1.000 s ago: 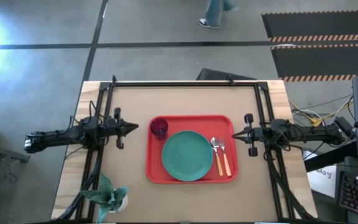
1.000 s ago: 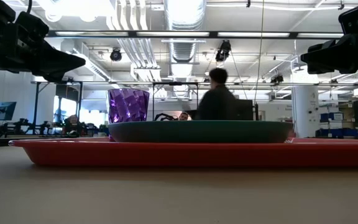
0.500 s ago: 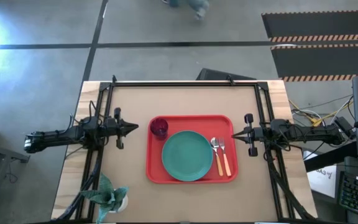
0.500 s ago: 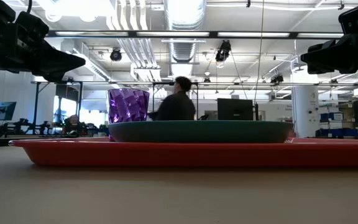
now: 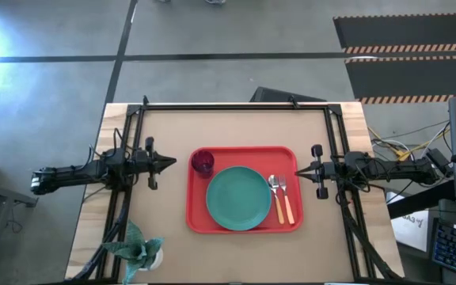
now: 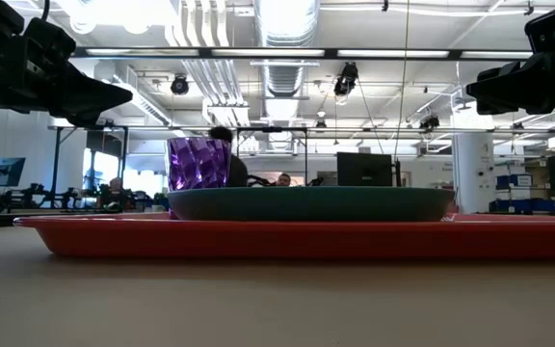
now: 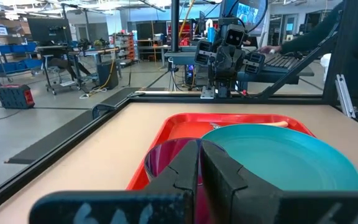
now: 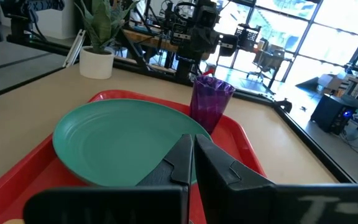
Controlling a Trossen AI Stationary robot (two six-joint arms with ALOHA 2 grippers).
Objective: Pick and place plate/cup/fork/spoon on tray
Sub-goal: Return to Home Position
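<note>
The red tray (image 5: 196, 218) lies mid-table. On it rest the teal plate (image 5: 238, 198), the purple cup (image 5: 203, 162) standing upright at its far left corner, and the orange-handled fork (image 5: 276, 198) and spoon (image 5: 286, 199) side by side at its right. My left gripper (image 5: 172, 164) hangs shut and empty left of the tray, above the table. My right gripper (image 5: 298, 171) hangs shut and empty right of the tray. The left wrist view shows the cup (image 7: 166, 158) and plate (image 7: 284, 155); the right wrist view shows the plate (image 8: 117, 140) and cup (image 8: 210, 102).
A pale green potted plant (image 5: 139, 252) stands at the table's near left corner. Black frame rails (image 5: 129, 142) run along the left, right and far sides of the table. A person (image 6: 224, 164) shows in the room behind the table.
Neither arm nor any task thing has moved. A person in the room beyond the far edge has walked toward the left.
</note>
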